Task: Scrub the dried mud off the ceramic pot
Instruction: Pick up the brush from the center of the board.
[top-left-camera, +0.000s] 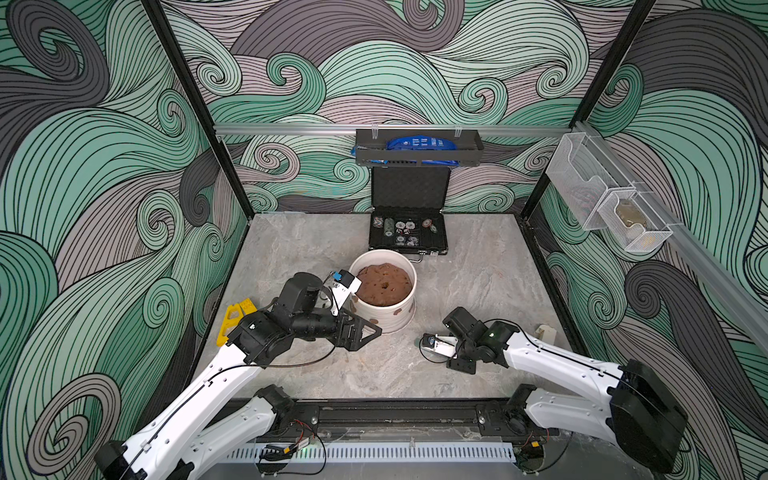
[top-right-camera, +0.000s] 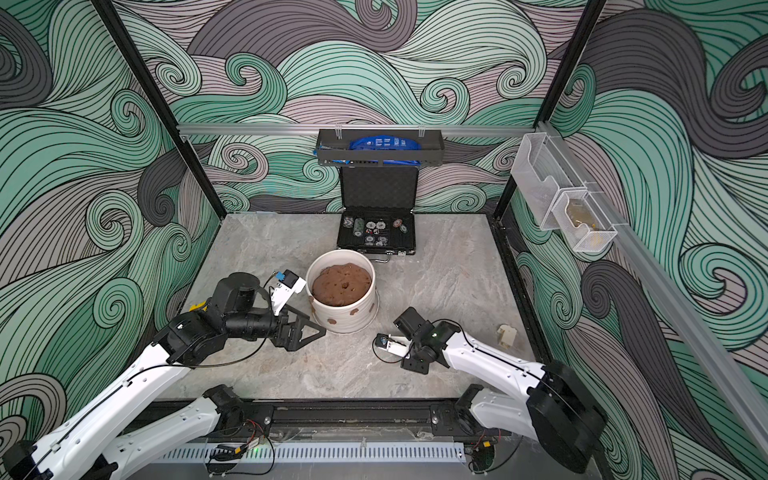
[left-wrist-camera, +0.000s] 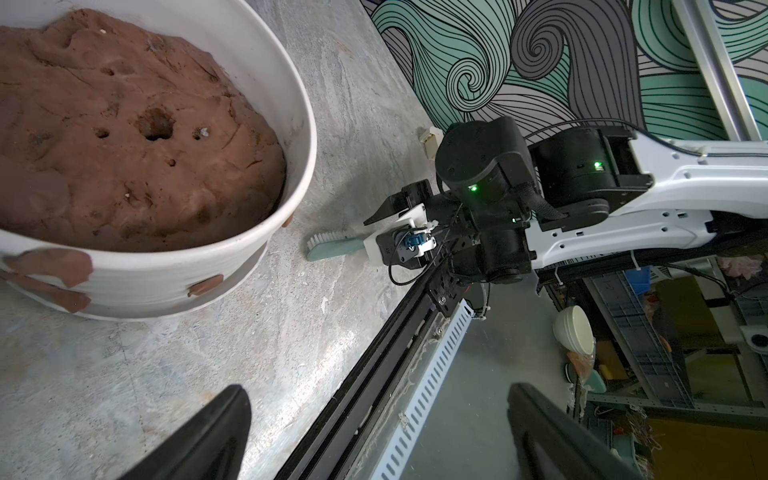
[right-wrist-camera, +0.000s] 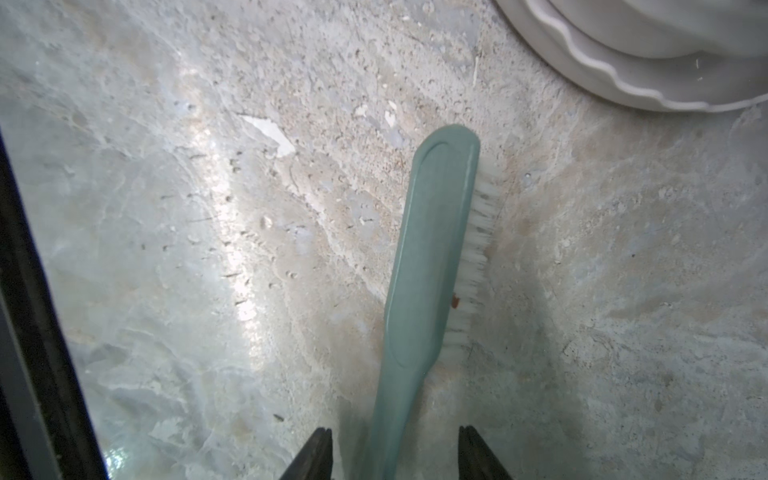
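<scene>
The left pincer (left-wrist-camera: 376, 390) gaped beside the pot (left-wrist-camera: 166, 274), mud patches (left-wrist-camera: 62, 266) on its wall; the right pincer (right-wrist-camera: 395, 434) held its jaws apart astride the brush (right-wrist-camera: 432, 249) on the tabletop (right-wrist-camera: 166, 249).

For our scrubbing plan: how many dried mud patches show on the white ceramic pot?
4 dried mud patches on the ceramic pot's front wall: two at its left, one near the middle, one at its right edge. More may hide on the back.
</scene>
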